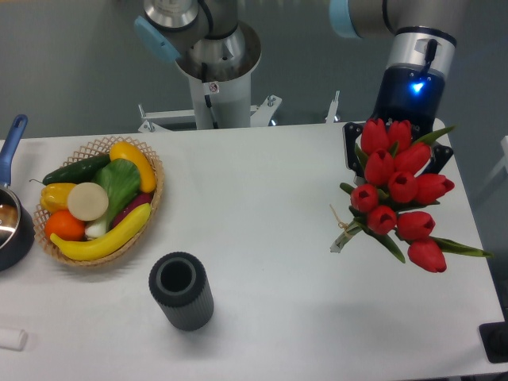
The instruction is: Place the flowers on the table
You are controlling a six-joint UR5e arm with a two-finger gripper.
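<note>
Arm at far right of table (262, 238) | gripper (397, 155) mostly hidden behind flowers (401, 194), jaws: cannot tell | flowers at right side over the table, blooms fanned toward the right edge, stem ends low and left | basket (151, 171) of produce far left | dark cylinder (182, 291) front centre | pan (12, 222) at left edge

Probably lab: robot pedestal (213, 79), white table (262, 262)
</note>
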